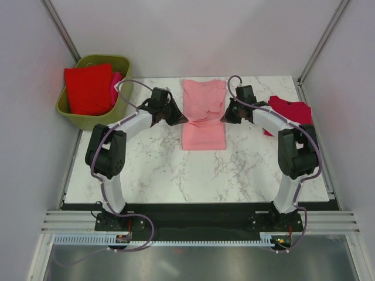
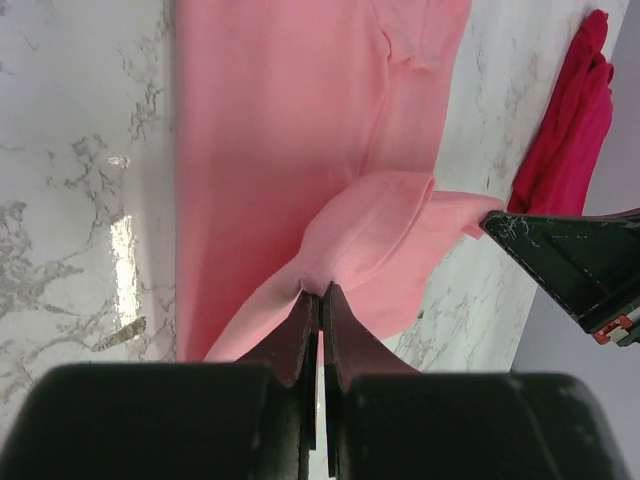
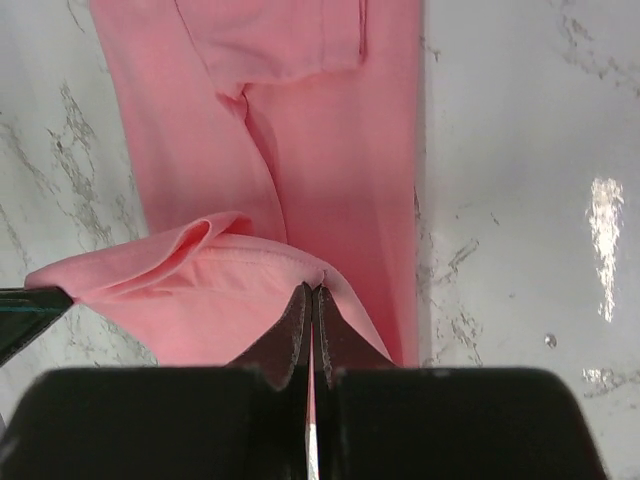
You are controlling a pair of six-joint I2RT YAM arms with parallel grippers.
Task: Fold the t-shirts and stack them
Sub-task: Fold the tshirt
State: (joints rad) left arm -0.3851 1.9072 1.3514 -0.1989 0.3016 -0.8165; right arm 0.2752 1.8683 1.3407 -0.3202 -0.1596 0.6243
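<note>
Left gripper [image 2: 320,293] and right gripper [image 3: 312,291] clamped tight on opposite edges of the soft light-pink cloth t-shirt [image 1: 203,133]. Move both in sync; keep fold square.

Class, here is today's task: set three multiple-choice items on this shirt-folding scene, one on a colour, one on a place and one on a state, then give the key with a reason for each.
1. The basket is: A olive green; B white; C blue.
2. The dark crimson shirt lies: A in the basket; B at the right edge of the table; C on the floor.
3. The jaws of the left gripper are: A wide open; B shut on the light pink shirt; C shut on a white shirt.

Key: A, its wall shows green; B, it rests on the marble at the right; B, pink cloth is pinched between them.
</note>
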